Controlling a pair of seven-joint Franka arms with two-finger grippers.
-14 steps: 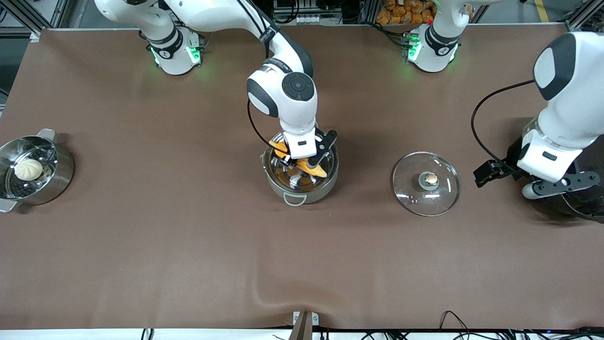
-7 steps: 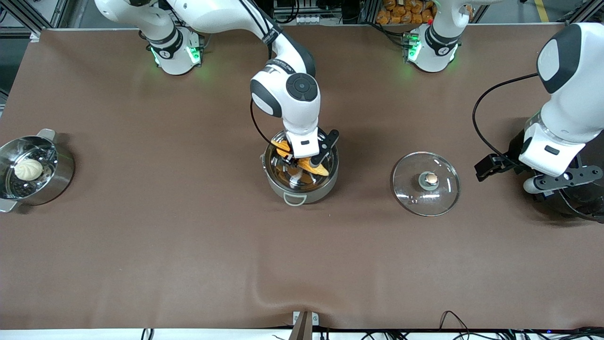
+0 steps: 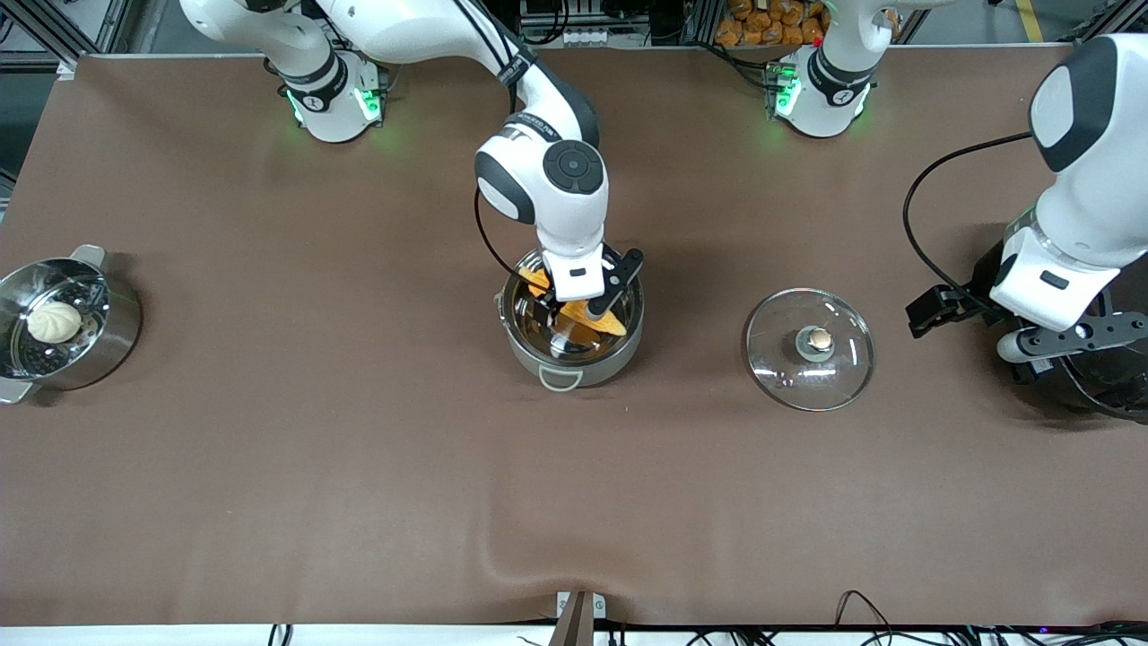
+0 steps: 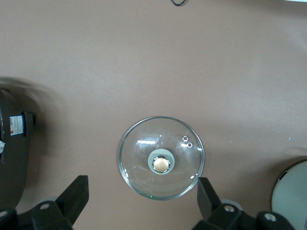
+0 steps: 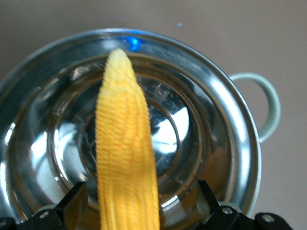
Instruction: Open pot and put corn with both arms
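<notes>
The steel pot (image 3: pixel 574 363) stands open mid-table, and the right wrist view shows its rim (image 5: pixel 230 120). The yellow-orange corn (image 3: pixel 603 323) lies slanted inside it and also shows in the right wrist view (image 5: pixel 125 143). My right gripper (image 3: pixel 581 305) is low over the pot and open. Its fingers stand apart on either side of the corn in the wrist view (image 5: pixel 139 203). The glass lid (image 3: pixel 780 363) with its tan knob lies flat on the table toward the left arm's end and shows in the left wrist view (image 4: pixel 144 167). My left gripper (image 3: pixel 1072 336) is open and empty, high above the black rice cooker's edge; it also shows in the left wrist view (image 4: pixel 141 201).
A large black rice cooker (image 3: pixel 1108 386) sits at the left arm's end of the table. A steel steamer pot (image 3: pixel 121 327) with a white bun (image 3: pixel 54 321) sits at the right arm's end. A fold in the brown cloth (image 3: pixel 538 565) lies near the front edge.
The left arm has barely moved, staying between the lid and the rice cooker. The right gripper stays over the pot and has shifted slightly.
</notes>
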